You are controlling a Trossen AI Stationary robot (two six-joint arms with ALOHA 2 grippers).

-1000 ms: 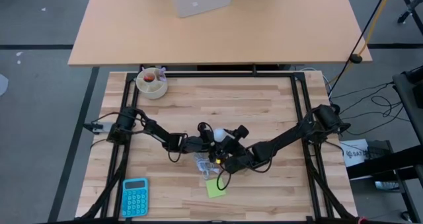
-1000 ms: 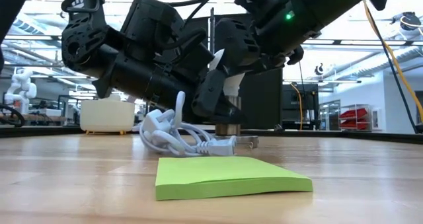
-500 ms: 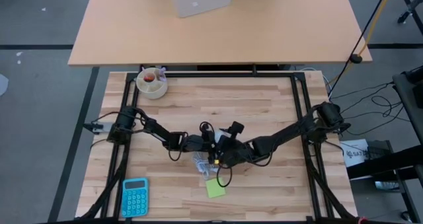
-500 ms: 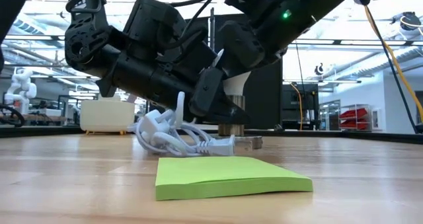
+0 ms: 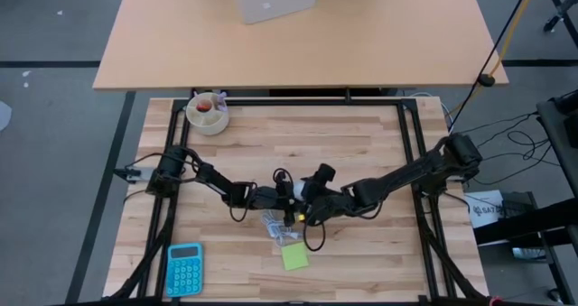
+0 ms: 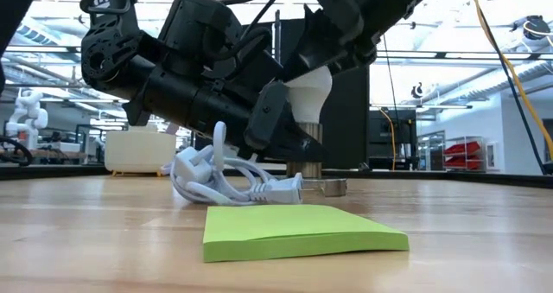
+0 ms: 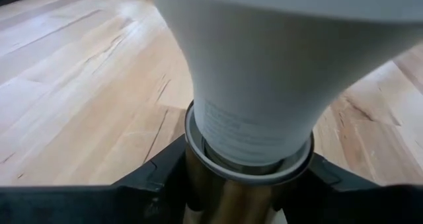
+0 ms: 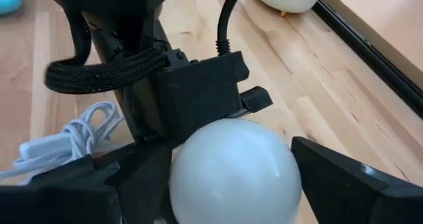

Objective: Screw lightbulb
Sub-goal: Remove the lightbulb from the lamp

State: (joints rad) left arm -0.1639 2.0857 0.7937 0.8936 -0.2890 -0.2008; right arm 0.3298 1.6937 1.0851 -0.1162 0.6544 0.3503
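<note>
Lightbulb [image 6: 309, 89]: white, upright, mid-table toward the front edge, its base in the metal socket [image 6: 304, 166].
Right gripper [image 5: 307, 204]: fingers on either side of the globe, clasping the lightbulb.
Left gripper [image 5: 282, 198]: fingers clamped on the socket.
Cable [image 6: 226, 177]: white coil, just beside the socket.
Sticky notes [image 6: 298, 229]: green pad, nearer the front edge.

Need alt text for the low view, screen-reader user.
A white lightbulb stands upright in a metal socket on a wooden table, the right gripper over its globe and the left gripper low beside the socket. A coiled white cable lies by the socket, with a green sticky-note pad nearest the camera.
</note>
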